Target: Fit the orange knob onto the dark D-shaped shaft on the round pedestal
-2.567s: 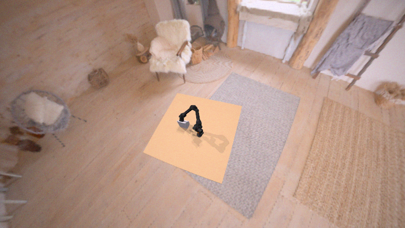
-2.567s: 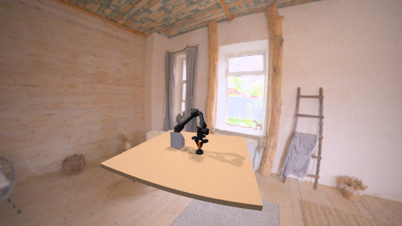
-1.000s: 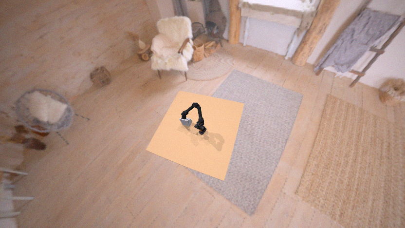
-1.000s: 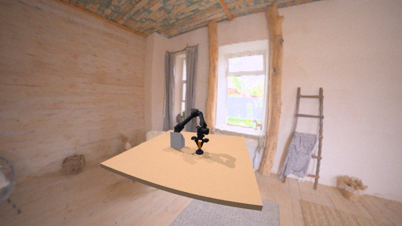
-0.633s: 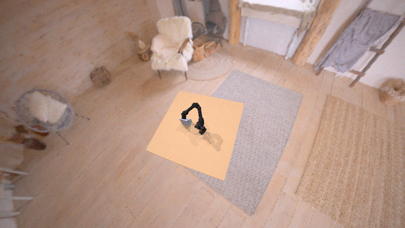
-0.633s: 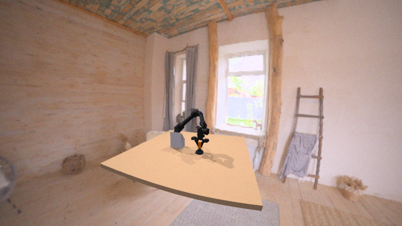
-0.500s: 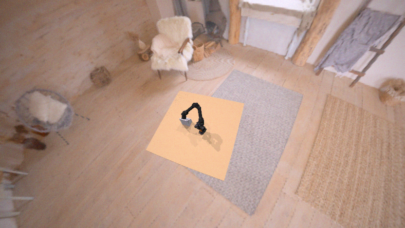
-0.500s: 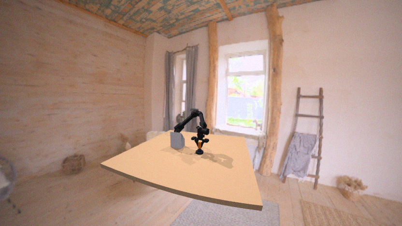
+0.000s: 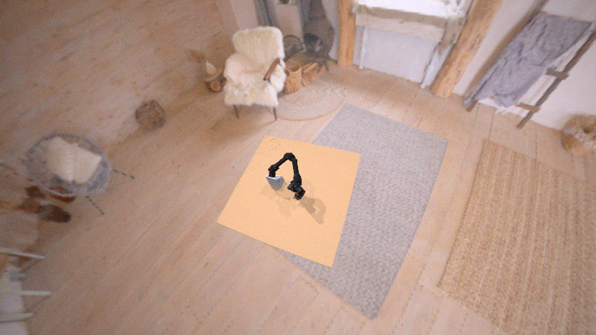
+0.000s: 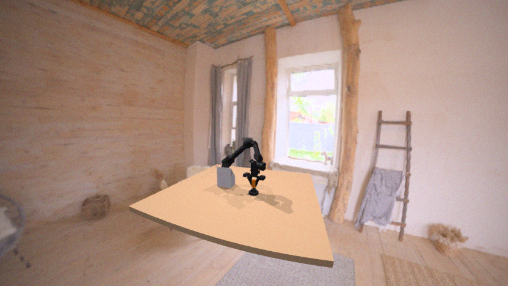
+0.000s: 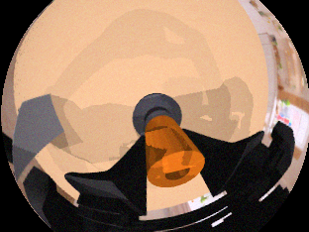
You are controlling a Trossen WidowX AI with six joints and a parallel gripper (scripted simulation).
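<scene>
My gripper point(image 10: 253, 184) point(image 11: 162, 135) is shut on the orange knob point(image 10: 253, 182) point(image 11: 168, 139), with one black finger on each side of it. The knob is roughly upright over the round dark pedestal point(image 10: 253, 193) point(image 11: 139, 116). In the exterior view its lower end is very near the pedestal's top, with a small dark part between. The wrist view shows the lower end over the pedestal's middle. The shaft is hidden by the knob, so I cannot tell whether it is in the hole or how the flats line up. In the top view the arm mostly covers knob and pedestal.
A grey angular block point(image 9: 276, 181) point(image 10: 223, 177) point(image 11: 39, 124) stands by the arm's base, left of the pedestal in the exterior view. The pale orange table top point(image 9: 250, 216) point(image 10: 231, 220) bears both, and the arm's shadows fall across it.
</scene>
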